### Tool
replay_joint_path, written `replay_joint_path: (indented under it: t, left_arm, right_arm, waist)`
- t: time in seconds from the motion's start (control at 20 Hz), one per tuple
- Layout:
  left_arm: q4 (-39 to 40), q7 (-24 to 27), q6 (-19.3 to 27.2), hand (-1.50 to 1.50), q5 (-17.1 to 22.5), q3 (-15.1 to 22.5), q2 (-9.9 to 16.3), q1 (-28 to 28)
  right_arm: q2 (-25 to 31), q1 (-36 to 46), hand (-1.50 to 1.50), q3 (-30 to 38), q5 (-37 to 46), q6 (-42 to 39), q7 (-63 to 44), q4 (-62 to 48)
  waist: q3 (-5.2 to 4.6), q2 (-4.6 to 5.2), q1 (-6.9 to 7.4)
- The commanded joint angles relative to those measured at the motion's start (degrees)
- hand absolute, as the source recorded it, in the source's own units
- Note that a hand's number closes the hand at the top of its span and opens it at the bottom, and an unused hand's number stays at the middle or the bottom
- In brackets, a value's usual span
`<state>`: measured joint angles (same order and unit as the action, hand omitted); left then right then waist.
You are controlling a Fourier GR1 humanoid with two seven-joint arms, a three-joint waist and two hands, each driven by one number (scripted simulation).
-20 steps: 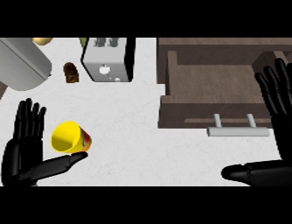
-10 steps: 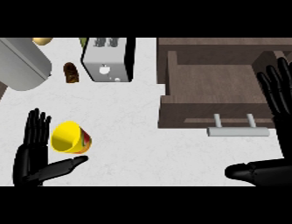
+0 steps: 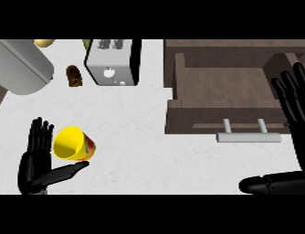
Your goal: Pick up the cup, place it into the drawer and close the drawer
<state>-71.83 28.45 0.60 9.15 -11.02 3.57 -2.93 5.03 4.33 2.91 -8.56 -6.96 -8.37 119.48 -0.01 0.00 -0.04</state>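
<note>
The yellow cup with a red-and-green band (image 3: 73,144) stands upright on the white speckled table (image 3: 148,146), at the lower left of the head view. Its open mouth faces up.

The left hand (image 3: 37,157) stands just left of the cup, fingers straight and upright, thumb extended beneath the cup's base. It holds nothing. Whether the fingers touch the rim cannot be determined from this angle.

The right hand (image 3: 303,109) is open with straight fingers, at the right edge, over the right side of the open dark wooden drawer (image 3: 226,82). It holds nothing.

The left hand is the nearer one. The cup lies immediately to its right, between fingers and thumb. The drawer, with its grey bar handle (image 3: 247,136), lies well apart to the right.
</note>
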Motion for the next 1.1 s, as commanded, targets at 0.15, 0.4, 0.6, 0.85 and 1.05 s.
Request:
replay_joint_path:
  t: [0.15, 0.4, 0.6, 0.85, 1.05]
  left_arm:
    - [1.58, 2.51, 0.22, -1.5, 0.6, -0.61, 0.38, -0.83]
    - [19.73, 13.79, -0.92, -1.5, -0.96, -2.66, 1.12, 6.72]
    - [8.44, 7.11, -0.8, -1.5, 0.38, -0.26, 0.67, 0.16]
    - [26.62, 16.0, -1.03, -1.5, -0.35, -2.59, 1.78, 10.68]
    - [27.06, 17.83, -3.74, -1.5, 0.88, -1.91, 0.94, 9.99]
  right_arm:
    - [-0.34, 0.89, -1.5, -1.15, 1.55, 0.17, -0.89, -0.8]
    - [-0.29, 0.37, -1.5, 0.66, 0.7, -1.26, 3.68, -4.44]
    - [0.08, 2.25, -1.5, 0.15, -0.33, -0.23, -1.8, 0.06]
    - [-1.13, -1.65, -1.5, -0.81, 0.35, -1.09, 1.45, -0.35]
    - [-0.73, 2.4, -1.5, -0.84, 1.11, 0.97, -2.33, 0.12]
  waist:
    - [0.01, -0.03, 0.1]
    - [-0.01, 0.05, -0.12]
    - [0.01, -0.04, 0.11]
    - [-0.01, 0.02, -0.17]
    - [-0.01, 0.0, -0.09]
